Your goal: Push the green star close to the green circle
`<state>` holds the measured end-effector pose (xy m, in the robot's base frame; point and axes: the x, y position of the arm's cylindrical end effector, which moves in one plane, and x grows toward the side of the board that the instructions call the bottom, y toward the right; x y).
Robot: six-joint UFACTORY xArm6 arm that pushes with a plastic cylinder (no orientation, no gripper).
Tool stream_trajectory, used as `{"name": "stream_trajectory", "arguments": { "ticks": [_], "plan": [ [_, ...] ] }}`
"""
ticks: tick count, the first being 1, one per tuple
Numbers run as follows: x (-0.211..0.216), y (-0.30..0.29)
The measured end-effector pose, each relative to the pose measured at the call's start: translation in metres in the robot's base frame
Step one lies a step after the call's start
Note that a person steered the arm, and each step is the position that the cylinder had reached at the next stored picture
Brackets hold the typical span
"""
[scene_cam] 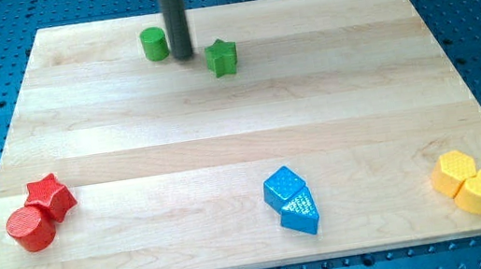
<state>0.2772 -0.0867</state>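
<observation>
My tip by green circle (board)

No text, label, brand, number or sign can be read anywhere in the view, on any block or on the board.

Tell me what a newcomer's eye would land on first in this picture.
The dark rod comes down at the view's top, and my tip stands between the green circle and the green star, apart from both. Next come three bright pairs near the view's bottom: a red star against a red cylinder at left, two blue blocks in the middle, two yellow blocks at right.
</observation>
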Motion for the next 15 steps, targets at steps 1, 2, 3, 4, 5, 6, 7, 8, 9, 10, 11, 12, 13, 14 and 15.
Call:
{"name": "stream_trajectory", "arguments": {
  "ticks": [1,2,3,4,5,6,7,8,9,10,11,12,13,14,15],
  "plan": [
    [-0.015,-0.059],
    [-0.015,-0.109],
    [-0.015,-0.065],
    [-0.014,0.028],
    [0.024,0.138],
    [0.083,0.153],
    [0.082,0.118],
    [0.058,0.112],
    [0.057,0.042],
    [0.037,0.008],
    [0.004,-0.001],
    [0.002,-0.054],
    [0.011,-0.072],
    [0.012,-0.096],
    [0.013,-0.122]
  ]
}}
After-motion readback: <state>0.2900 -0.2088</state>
